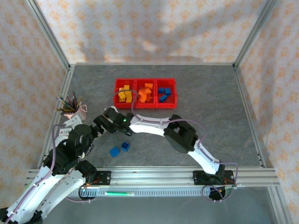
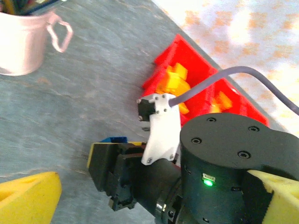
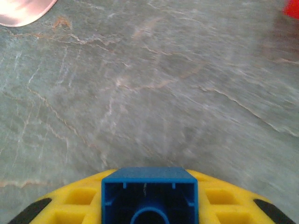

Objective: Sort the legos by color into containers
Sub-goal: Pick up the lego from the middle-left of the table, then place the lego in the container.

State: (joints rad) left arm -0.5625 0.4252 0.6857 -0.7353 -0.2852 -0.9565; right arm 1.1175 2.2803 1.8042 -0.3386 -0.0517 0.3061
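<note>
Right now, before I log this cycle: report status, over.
Left gripper open. Right gripper shut on blue brick. Two more blue bricks on table. Nothing blocks the bins.

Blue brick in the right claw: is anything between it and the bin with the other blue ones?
Nothing visible blocks it. The right gripper holds the blue brick over bare table; the blue bin ends the row, beyond the yellow bin and orange bin.
</note>
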